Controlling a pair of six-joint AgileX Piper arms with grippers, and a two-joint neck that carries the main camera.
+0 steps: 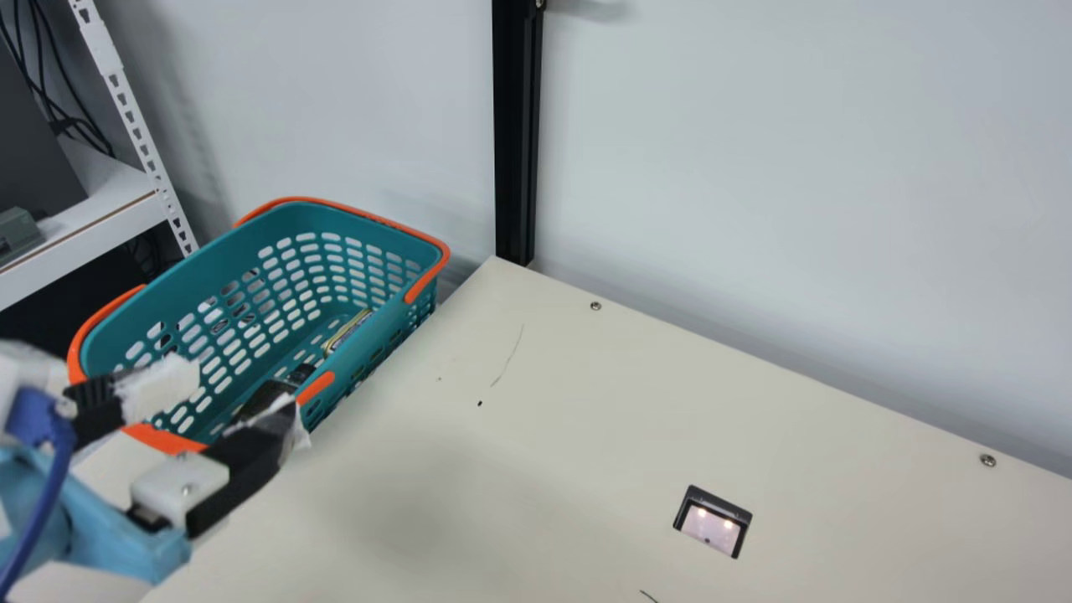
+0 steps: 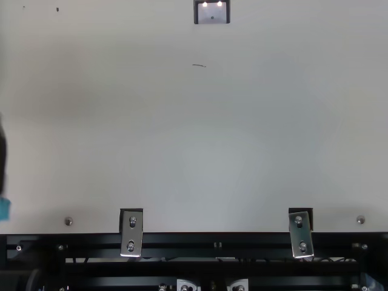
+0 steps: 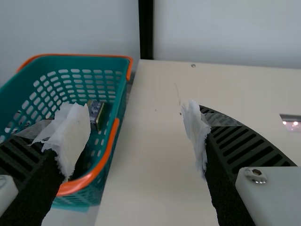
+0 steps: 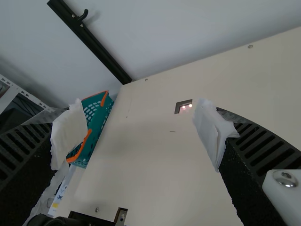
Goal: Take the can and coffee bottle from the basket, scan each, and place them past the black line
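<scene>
plainly, the main view shows the coffee bottle [image 1: 268, 393] in the basket [image 1: 209, 276] near the left gripper [image 1: 230, 408]; right wrist view adds the right gripper [image 4: 142, 134]; both gape wide, empty.

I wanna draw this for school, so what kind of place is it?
Probably a robot lab with a pretend shop checkout: there's a teal shopping basket, what looks like a scanner window set in the table, and a robot gripper.
</scene>
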